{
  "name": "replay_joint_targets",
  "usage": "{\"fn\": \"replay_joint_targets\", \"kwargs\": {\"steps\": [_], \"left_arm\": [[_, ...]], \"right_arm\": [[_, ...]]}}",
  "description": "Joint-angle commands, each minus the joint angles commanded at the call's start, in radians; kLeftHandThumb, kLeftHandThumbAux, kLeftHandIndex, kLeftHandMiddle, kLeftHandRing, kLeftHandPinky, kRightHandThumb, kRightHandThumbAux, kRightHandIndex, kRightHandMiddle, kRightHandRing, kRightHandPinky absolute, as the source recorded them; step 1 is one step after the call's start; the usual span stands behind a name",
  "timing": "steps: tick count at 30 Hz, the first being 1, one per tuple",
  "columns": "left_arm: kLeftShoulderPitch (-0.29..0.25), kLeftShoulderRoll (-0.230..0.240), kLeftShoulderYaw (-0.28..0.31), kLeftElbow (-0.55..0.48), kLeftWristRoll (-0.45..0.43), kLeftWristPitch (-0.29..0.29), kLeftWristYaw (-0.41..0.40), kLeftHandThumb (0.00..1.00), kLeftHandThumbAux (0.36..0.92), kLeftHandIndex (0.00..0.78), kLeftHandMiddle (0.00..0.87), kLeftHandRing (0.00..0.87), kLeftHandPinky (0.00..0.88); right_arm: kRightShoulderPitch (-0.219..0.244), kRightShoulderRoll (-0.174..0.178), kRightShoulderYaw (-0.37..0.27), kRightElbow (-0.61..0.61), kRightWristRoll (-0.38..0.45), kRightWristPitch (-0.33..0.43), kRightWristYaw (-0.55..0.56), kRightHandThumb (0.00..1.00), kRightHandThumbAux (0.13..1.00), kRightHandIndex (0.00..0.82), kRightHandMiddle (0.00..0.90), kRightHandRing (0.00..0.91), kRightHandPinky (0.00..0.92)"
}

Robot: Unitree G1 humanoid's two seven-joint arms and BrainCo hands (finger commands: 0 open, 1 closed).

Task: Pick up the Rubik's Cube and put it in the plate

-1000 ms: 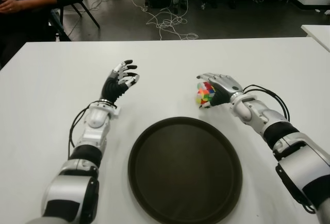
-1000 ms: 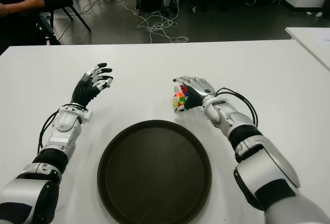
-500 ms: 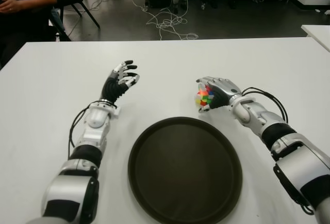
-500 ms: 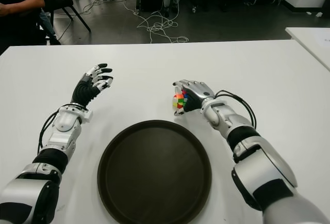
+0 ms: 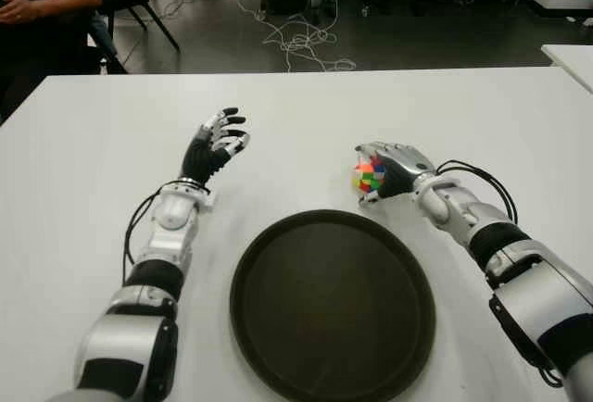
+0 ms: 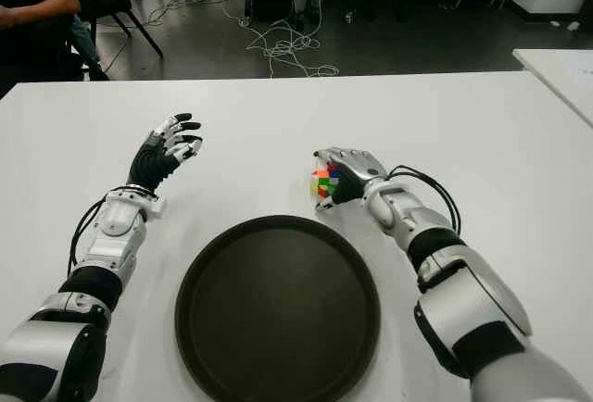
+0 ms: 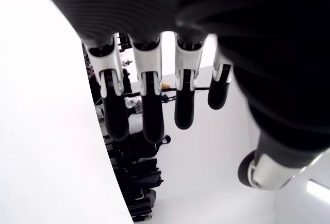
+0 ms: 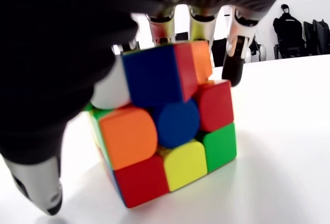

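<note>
Now curling right hand [image 5: 394, 169] fingers [image 8: 233, 61] around light, stiff, smooth cube [image 5: 367, 177], gripping opposite faces; left hand [image 5: 215, 141] spreading, empty.

Head stereo pair: high, facing forward and down; both share the white table [image 5: 296, 106] and dark plate [image 6: 278, 305].
Left wrist: close behind left hand [image 7: 154, 95].
Right wrist: close behind right hand [image 8: 77, 43], cube [image 8: 165, 126].

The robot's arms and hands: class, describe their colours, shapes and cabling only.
Both arms are silver-grey shells with black ribbed joint bands. The left hand has a black palm and silver fingers ending in black tips; the right hand has a silver back. Thin black cables loop along each forearm.
</note>
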Motion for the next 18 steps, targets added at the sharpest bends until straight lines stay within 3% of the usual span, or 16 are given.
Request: {"fn": "replay_joint_targets", "kwargs": {"steps": [18], "left_arm": [[0.002,-0.001,0.003,-0.005,-0.009,0.001,-0.009,0.133,0.663,0.176,0.231,0.268,0.336]], "right_arm": [[0.001,0.012,-0.015,0.017,0.021,0.013,0.011,0.000,0.727,0.161,0.198,0.209,0.206]]}}
